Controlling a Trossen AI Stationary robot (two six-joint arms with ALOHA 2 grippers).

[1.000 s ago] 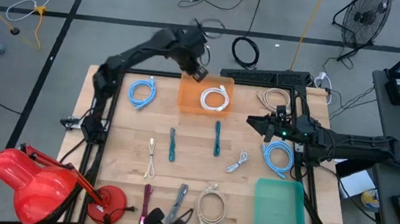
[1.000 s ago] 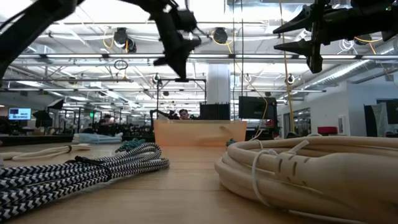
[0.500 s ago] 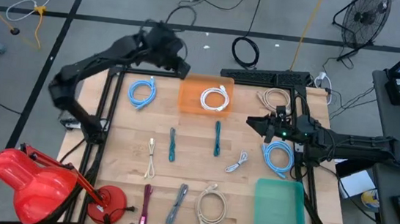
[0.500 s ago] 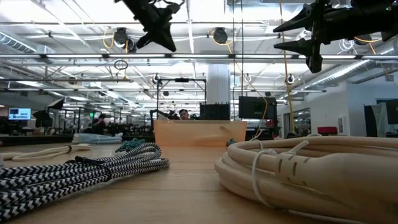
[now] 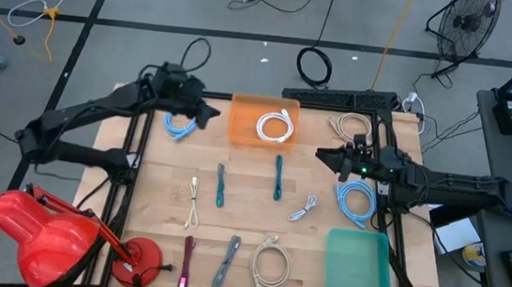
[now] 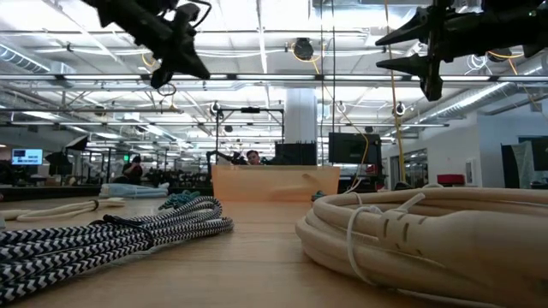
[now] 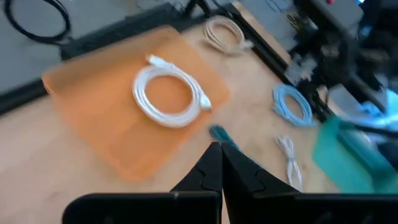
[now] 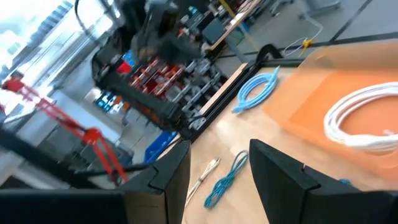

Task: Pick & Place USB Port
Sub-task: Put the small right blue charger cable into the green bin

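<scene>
A white coiled cable (image 5: 275, 126) lies in the orange tray (image 5: 243, 128) at the table's far middle; it also shows in the left wrist view (image 7: 169, 96). My left gripper (image 5: 207, 112) hangs shut and empty above the table, just left of the tray, near a blue cable coil (image 5: 181, 122). My right gripper (image 5: 325, 155) is open and empty, held high over the table's right half, pointing toward the left edge. Its two fingers stand apart in the right wrist view (image 8: 217, 168).
Two teal cables (image 5: 220, 185) (image 5: 278, 177), a cream cable (image 5: 194, 202) and a small white cable (image 5: 303, 207) lie mid-table. A blue coil (image 5: 356, 200) and a beige coil (image 5: 352, 126) lie at the right. A green bin (image 5: 357, 271) stands near right. A beige coil (image 5: 270, 263) and braided cable (image 5: 227, 261) lie near.
My left gripper has swung from above the orange tray's far edge toward the table's left edge and a little nearer, staying high. The white cable stays in the tray.
</scene>
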